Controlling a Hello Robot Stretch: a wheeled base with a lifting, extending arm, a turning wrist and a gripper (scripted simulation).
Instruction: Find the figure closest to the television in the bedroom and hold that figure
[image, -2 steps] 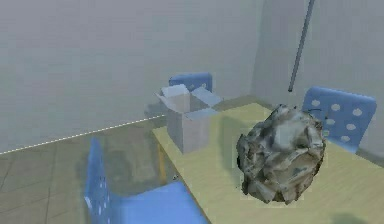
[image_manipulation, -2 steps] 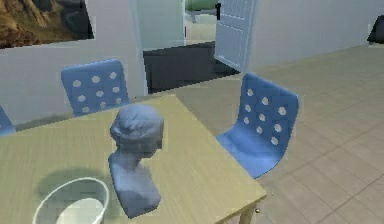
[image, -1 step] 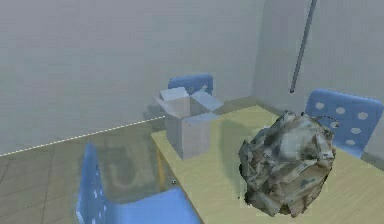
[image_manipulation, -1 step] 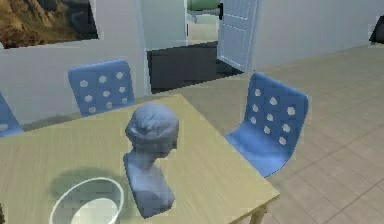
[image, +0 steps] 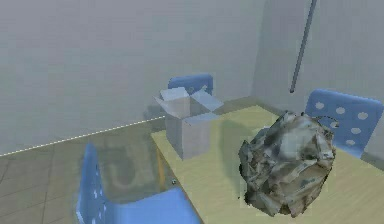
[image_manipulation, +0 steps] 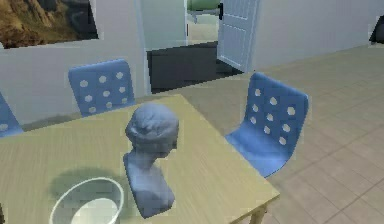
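In the forward view, a blue chair (image: 95, 190) stands at the lower left, against the near edge of a pale wooden desk (image: 215, 190). At the desk's far left corner stands a small pale box (image: 188, 120) with its flaps raised. Its interior is hidden from this angle, so its contents cannot be told. A second blue chair (image: 190, 85) stands just behind the box. To the right of the box, well apart from it, a mottled grey-brown lump (image: 288, 162) with a crumpled, rock-like surface rests on the desk. A third blue chair with round holes in its back (image: 345, 118) stands behind the lump, and a thin dark bar (image: 303, 45) runs down the wall above it. In the arm side view, a framed landscape picture (image_manipulation: 45, 20) hangs at the upper left, with a perforated blue chair (image_manipulation: 102, 85) below it at the far side of the desk (image_manipulation: 215, 165). A white bowl (image_manipulation: 90, 205) sits on the desk at the bottom edge; its inside shows a plain pale surface. Just beside the bowl, on its right, the bust (image_manipulation: 152, 155), a blue-grey head and shoulders, stands upright on the desk. Farther right, another blue chair (image_manipulation: 270, 125) stands at the desk's corner, before an open doorway (image_manipulation: 185, 25) and a white door (image_manipulation: 237, 30). Whether the jaws are spread or pressed together cannot be told.
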